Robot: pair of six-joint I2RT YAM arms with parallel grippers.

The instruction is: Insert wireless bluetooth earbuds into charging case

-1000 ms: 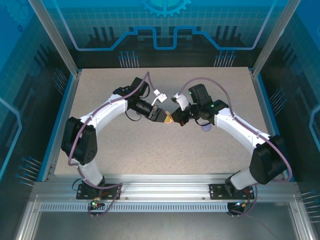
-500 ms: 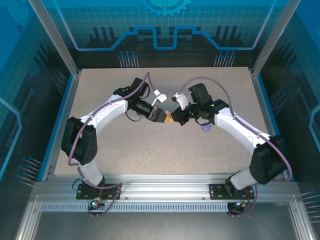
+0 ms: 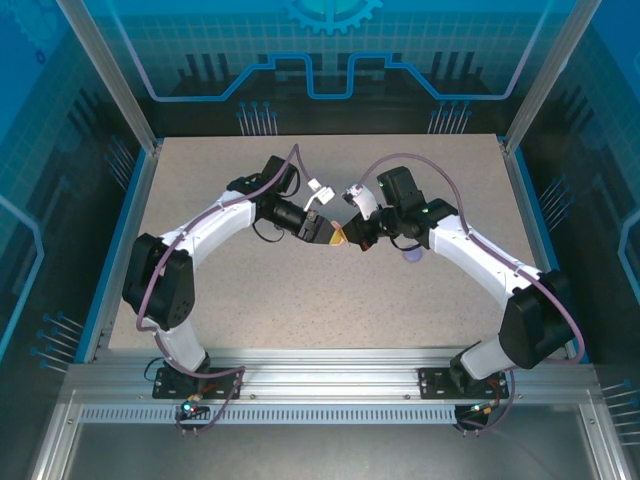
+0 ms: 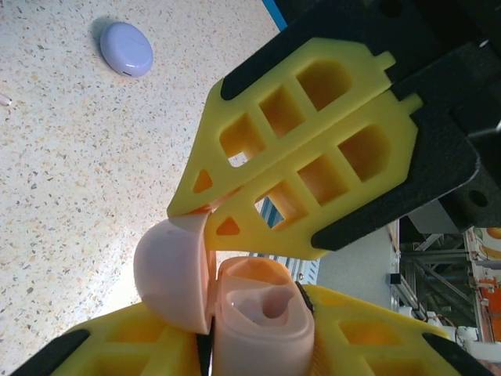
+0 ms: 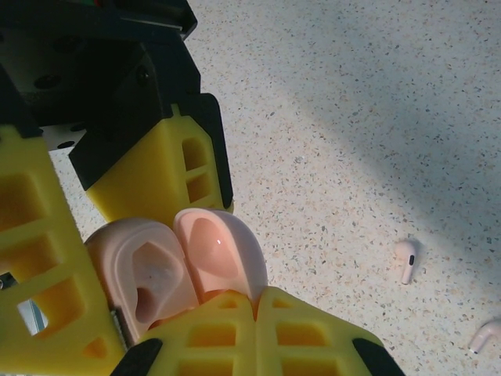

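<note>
Two end effectors meet tip to tip above the middle of the table (image 3: pixel 300 300). We see the left end effector (image 4: pixel 243 309) clamped on the base of a pale pink charging case (image 5: pixel 149 282), with one yellow finger on each side of it. The case is held up off the surface, its moulded interior turned toward the right wrist camera. Its lid (image 5: pixel 219 247) stands swung open on the hinge, just beside the base, with its smooth inner face showing. We see the right end effector (image 5: pixel 254 305) closed, its two yellow fingers pressed flat together. Their joined tips touch the open lid close to the hinge. Whether those tips push on the lid or merely rest against it, we cannot tell. Out beyond the grip, on the speckled table, one pale pink earbud (image 5: pixel 405 261) lies on its side. A second pale pink earbud (image 5: pixel 487 335) lies near it at the edge of the right wrist view. Both are well apart from the held case. Farther off, a lavender case (image 4: pixel 127 48) rests shut on the table. In the overhead view it sits just beside the right arm's forearm.
</note>
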